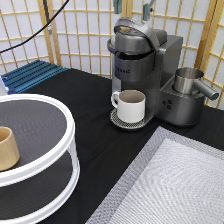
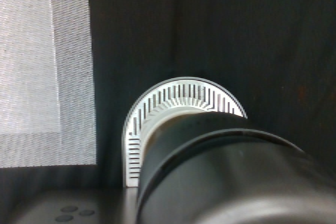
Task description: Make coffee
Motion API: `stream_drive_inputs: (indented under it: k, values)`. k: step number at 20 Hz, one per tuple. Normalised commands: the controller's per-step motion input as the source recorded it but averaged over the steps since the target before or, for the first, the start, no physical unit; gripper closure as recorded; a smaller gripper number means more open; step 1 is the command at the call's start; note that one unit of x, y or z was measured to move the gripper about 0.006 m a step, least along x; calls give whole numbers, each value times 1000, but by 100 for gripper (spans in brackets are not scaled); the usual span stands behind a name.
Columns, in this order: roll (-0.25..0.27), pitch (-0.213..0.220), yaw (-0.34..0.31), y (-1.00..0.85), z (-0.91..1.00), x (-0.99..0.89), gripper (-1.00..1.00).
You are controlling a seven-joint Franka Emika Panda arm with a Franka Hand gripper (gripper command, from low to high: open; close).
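Observation:
The grey coffee machine (image 1: 145,65) stands at the exterior view's top middle, with its lid (image 1: 131,27) up. A white handled mug (image 1: 130,105) sits on its round drip tray (image 1: 120,121) under the spout. My gripper (image 1: 133,7) shows only as two fingertips at the exterior view's top edge, directly above the lid. The fingers are apart and nothing shows between them. The coffee pod is not in view. The wrist view looks down on the machine's dark head (image 2: 225,170) and the slotted drip tray (image 2: 176,102).
A steel milk jug (image 1: 189,80) sits on the machine's side base. A white two-tier round shelf (image 1: 65,125) at the exterior view's left holds a tan wooden cup (image 1: 7,148). A grey mat (image 1: 170,185) lies at the bottom right and also shows in the wrist view (image 2: 37,75).

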Motion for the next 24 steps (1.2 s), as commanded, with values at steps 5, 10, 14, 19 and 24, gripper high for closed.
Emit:
stream_drive_inputs:
  k: [5, 10, 14, 19, 24]
  values:
    - [0, -109, -1, -437, -778, -210, -100]
    - [-1, -101, 0, -210, -763, -226, -100]
    - [0, -73, 2, -185, -494, -273, -100]
    - [0, -10, 1, -60, 271, -394, -100]
    - [-1, -1, 0, -237, 937, -174, -100]
